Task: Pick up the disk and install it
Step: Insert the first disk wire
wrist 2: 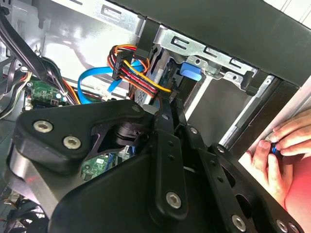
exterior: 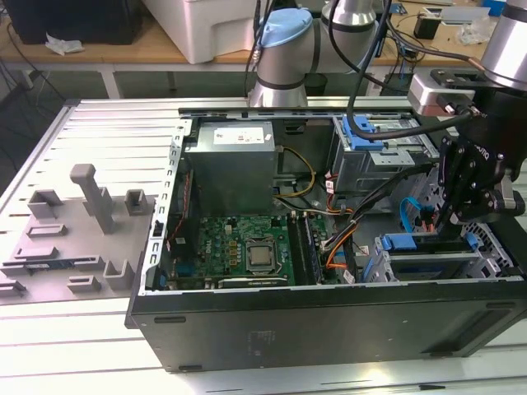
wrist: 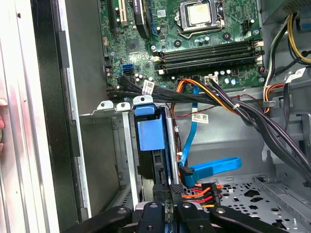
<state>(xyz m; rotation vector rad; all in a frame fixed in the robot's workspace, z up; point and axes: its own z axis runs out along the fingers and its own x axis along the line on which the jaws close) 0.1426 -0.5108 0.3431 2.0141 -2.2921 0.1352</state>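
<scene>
We see the claw (exterior: 451,220) lowered into the open computer case (exterior: 329,325) at the corner toward the exterior view's right, over the silver drive cage (exterior: 395,262) by the case's near wall; in the first wrist view the claw (wrist: 165,206) has its fingers (wrist: 177,190) drawn close on either side of the upper edge of the disk (wrist: 151,136), pinching it; the disk stands on edge inside the drive cage (wrist: 124,145), its blue carrier facing the camera, and in the exterior view its blue rail (exterior: 405,242) shows just at the cage's top; in the second wrist view the claw's black linkage (wrist 2: 146,165) covers much of the frame, with the blue tab (wrist 2: 191,72) of the carrier beyond it under the cage's silver rim (wrist 2: 204,51); just beside the disk hang a blue data cable (wrist: 214,167) and a bundle of red, orange and black power wires (wrist: 201,191); farther into the case lies the green motherboard (exterior: 239,247) with its processor (exterior: 260,255), and beyond that the grey power supply box (exterior: 229,164); a second cage with a blue latch (exterior: 362,132) sits at the case's far side; a person's hand (wrist 2: 277,150) rests at the case's outer edge in the second wrist view; on the table (exterior: 99,140) well apart from the case stand grey fixtures (exterior: 90,202)
</scene>
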